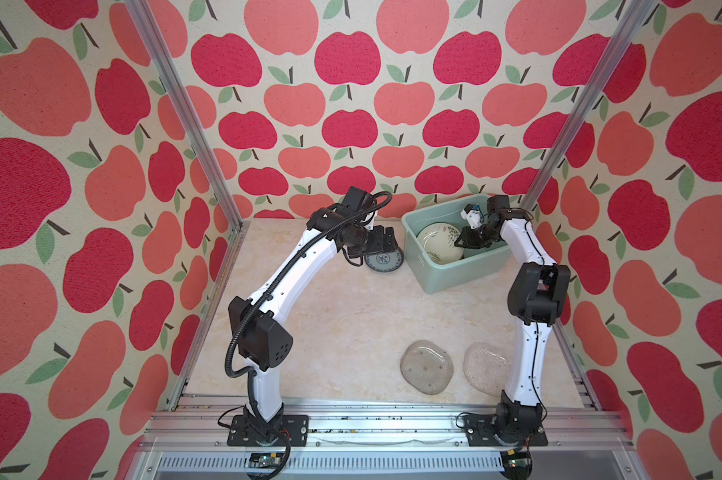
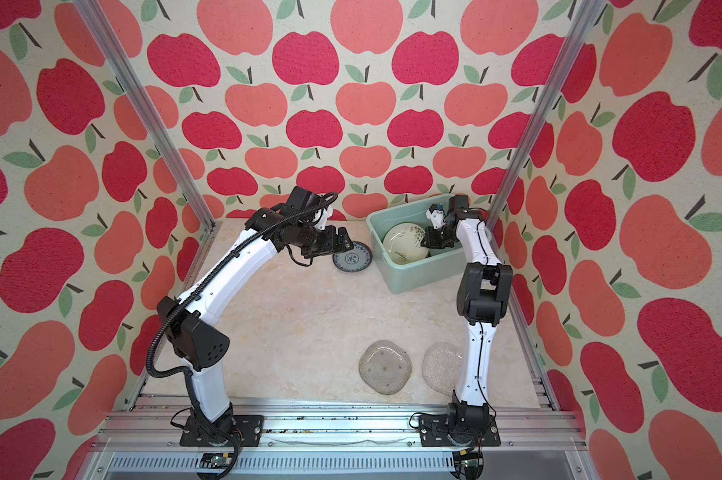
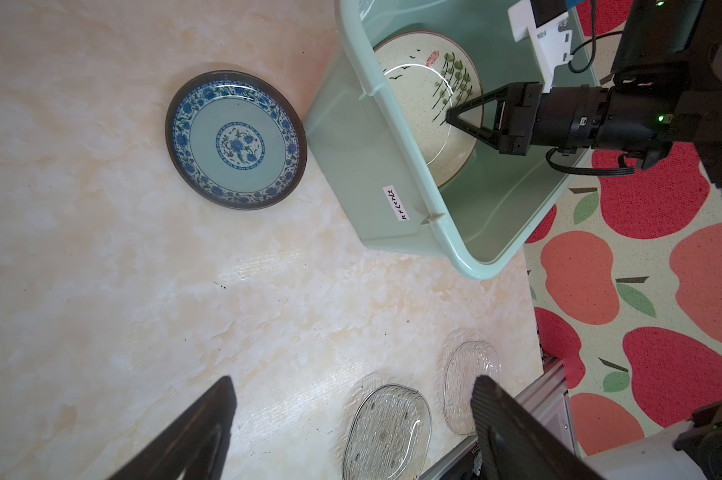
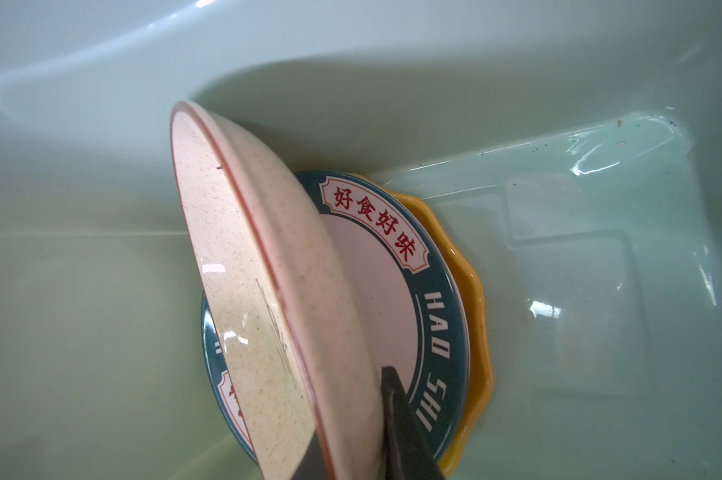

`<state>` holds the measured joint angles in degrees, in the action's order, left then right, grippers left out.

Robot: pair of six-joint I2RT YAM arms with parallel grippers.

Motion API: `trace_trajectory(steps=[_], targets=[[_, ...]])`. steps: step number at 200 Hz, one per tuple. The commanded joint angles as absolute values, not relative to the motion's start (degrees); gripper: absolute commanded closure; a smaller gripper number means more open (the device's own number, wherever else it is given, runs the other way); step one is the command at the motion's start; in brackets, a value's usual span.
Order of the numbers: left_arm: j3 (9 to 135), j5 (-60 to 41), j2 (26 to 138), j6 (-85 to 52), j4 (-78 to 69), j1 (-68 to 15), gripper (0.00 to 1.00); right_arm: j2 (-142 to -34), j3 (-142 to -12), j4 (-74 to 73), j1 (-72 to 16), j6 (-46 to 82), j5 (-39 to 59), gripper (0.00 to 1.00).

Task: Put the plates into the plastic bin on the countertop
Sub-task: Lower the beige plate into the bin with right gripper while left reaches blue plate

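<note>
The right pincer [image 4: 351,440] is clenched on the rim of a cream plate [image 4: 243,270]. One dark finger [image 4: 396,415] presses on the underside and the other on the speckled face. It holds the plate steeply tilted, almost on edge, low inside the green bin [image 1: 455,276]. Under it lie a lettered plate [image 4: 434,316] with a dark rim and, beneath that, a yellow scalloped plate [image 4: 477,332], both flat on the bin floor. Whether the cream plate's lower edge touches them I cannot tell. Behind the pincer the wrist dips in over the bin's right side. The right arm [image 1: 529,291] climbs from its base at the near rail, bends at a dark elbow and leans toward the far corner where the bin stands.

The left pincer [image 3: 353,380] is released, its fingers spread wide with nothing between them. It hangs in the air close to a blue patterned plate [image 1: 386,262], which lies flat on the countertop [image 1: 330,332] just beside the bin's left wall. The left arm [image 1: 293,266] arches up from its base, folds at the elbow and stretches toward the bin.

A clear glass plate [image 1: 426,366] and a second glass plate [image 1: 486,368] lie side by side on the countertop near the right arm's base, well apart from the bin.
</note>
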<state>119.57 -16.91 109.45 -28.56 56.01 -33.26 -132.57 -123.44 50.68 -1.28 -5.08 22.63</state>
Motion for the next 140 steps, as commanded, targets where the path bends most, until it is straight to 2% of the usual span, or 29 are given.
trace_trajectory(steps=[1,50,112,140], targets=[[121.55,-16.14,111.06,-27.76,57.64,-33.49,0.09,-133.37,-123.97,49.24,-1.31,-4.83,22.3,0.85],[125.11,-16.0,113.38,-27.59,59.43,-34.36,0.09,-134.03,-122.88,49.22,-1.25,-4.48,20.95,0.77],[128.98,-15.65,116.09,-27.54,61.36,-35.42,0.09,-134.38,-121.83,48.91,-1.36,-4.73,20.98,0.77],[129.0,-15.34,116.43,-27.9,61.35,-35.52,0.09,-134.31,-120.88,49.07,-1.32,-5.17,20.36,0.74]])
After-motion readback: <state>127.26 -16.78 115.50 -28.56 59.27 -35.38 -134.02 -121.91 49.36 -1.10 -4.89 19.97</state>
